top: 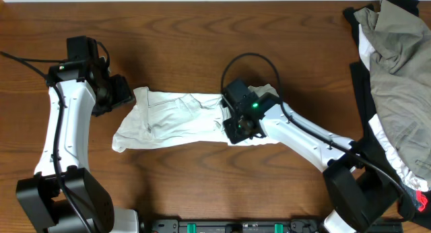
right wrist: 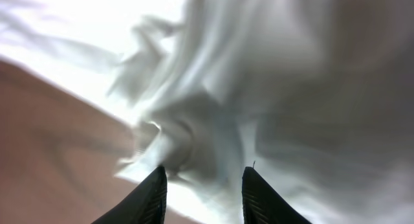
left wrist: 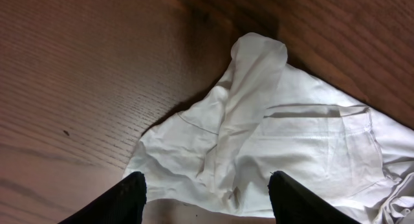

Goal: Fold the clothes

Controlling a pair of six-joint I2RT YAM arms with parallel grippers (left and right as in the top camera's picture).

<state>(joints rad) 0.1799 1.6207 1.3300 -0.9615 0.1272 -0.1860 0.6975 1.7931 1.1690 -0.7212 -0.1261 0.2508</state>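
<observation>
The clothes, a crumpled white T-shirt [top: 172, 118], lie bunched in a long strip at the middle of the wooden table [top: 202, 31]. My left gripper [top: 125, 93] hovers at the shirt's left end. In the left wrist view it [left wrist: 207, 199] is open, its black fingers [left wrist: 126, 199] straddling the near edge of the white fabric [left wrist: 284, 133] without pinching it. My right gripper [top: 237, 128] is low over the shirt's right end. The right wrist view is blurred; there my right gripper [right wrist: 204, 193] has its fingers apart with white cloth [right wrist: 272, 75] lying between and beyond them. No print shows.
A heap of other garments lies at the table's right edge: an olive-grey one [top: 397, 51] on top of a black one [top: 367, 98]. The right arm's black cable [top: 249, 56] loops above the shirt. Both arm bases stand at the front edge.
</observation>
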